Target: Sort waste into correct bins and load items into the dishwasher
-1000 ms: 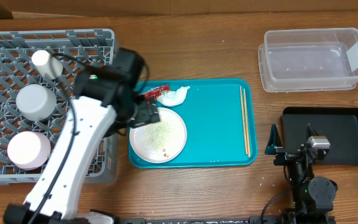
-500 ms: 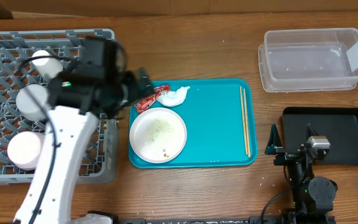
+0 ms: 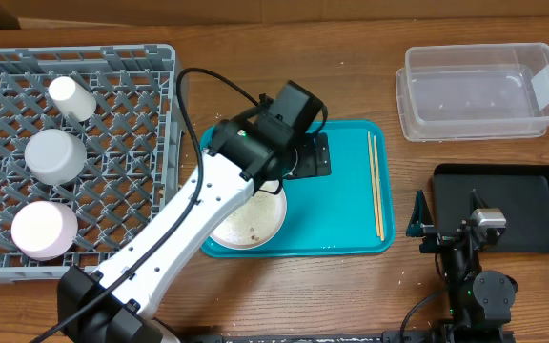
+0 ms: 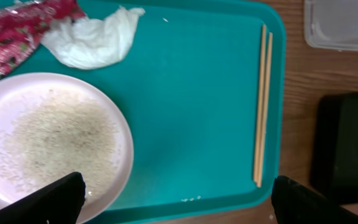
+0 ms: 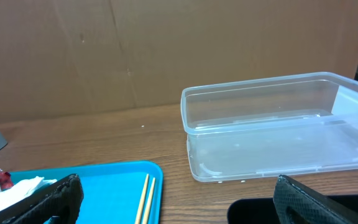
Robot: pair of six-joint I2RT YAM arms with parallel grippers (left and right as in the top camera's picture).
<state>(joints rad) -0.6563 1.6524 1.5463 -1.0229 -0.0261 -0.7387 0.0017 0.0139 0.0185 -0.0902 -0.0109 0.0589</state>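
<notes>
My left gripper [image 3: 310, 157] hangs open and empty over the teal tray [image 3: 341, 238]; in the left wrist view one finger shows over the plate and the other by the tray's right edge. That view shows the red wrapper [image 4: 8, 31], the white napkin [image 4: 92, 38], the white plate [image 4: 114, 155] strewn with crumbs [image 4: 55, 140], and the chopsticks [image 4: 261, 106]. Overhead, the arm hides the wrapper and napkin and part of the plate [image 3: 255, 221]. The chopsticks [image 3: 376, 186] lie at the tray's right. The cup [image 3: 70, 97] and two bowls [image 3: 53, 155] [image 3: 43, 231] sit in the grey rack [image 3: 112, 67]. My right gripper [image 3: 446, 217] is open and empty.
The clear tub [image 3: 479, 90] stands empty at the back right, and the black tray [image 3: 522, 191] lies in front of it, under my right arm. The right wrist view shows the tub [image 5: 278, 124], the chopsticks [image 5: 145, 199] and the teal tray's corner [image 5: 104, 183].
My left arm has swung right from the rack's edge to over the middle of the teal tray, now covering the wrapper and napkin in the overhead view. The right arm has not moved.
</notes>
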